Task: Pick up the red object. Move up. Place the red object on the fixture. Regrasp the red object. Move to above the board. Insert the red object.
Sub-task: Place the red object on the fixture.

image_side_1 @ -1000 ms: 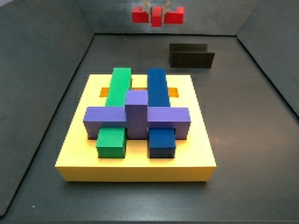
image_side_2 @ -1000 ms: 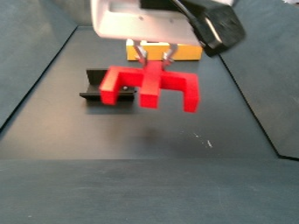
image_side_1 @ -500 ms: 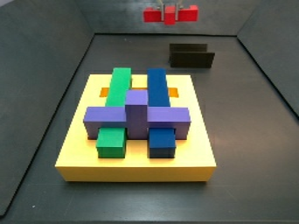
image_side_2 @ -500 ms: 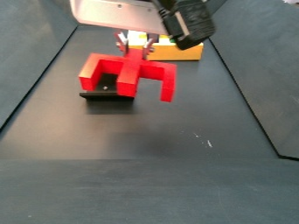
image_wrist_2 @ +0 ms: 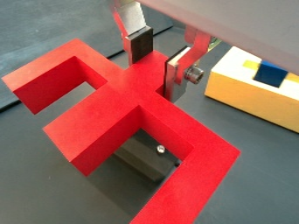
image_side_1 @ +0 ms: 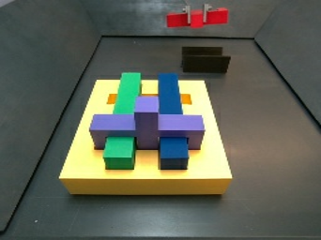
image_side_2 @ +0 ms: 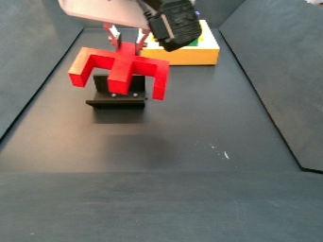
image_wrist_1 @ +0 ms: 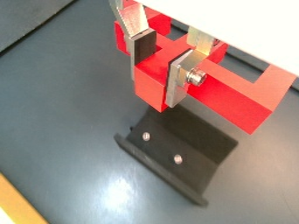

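the bright red blocky arch-like piece (image_side_2: pixel 121 68), pinched by its central stem in the end effector (image_wrist_2: pixel 162 68), has swung across and turned over the last second and now hangs just above the small dark brown-black holder, the fixture (image_side_2: pixel 117 96), not yet touching it; in a wrist view the fixture (image_wrist_1: pixel 177 154) lies directly beneath. judging by this, carrying is done and lowering onto the fixture comes next; the thick yellow slab of a board (image_side_1: pixel 146 150), bearing green, blue and purple blocks, waits well apart on the dark worktop (image_side_2: pixel 190 161).

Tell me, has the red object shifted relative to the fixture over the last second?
Yes. Clamped in the gripper, the red object has travelled across to hang directly above the fixture, not yet resting on it.
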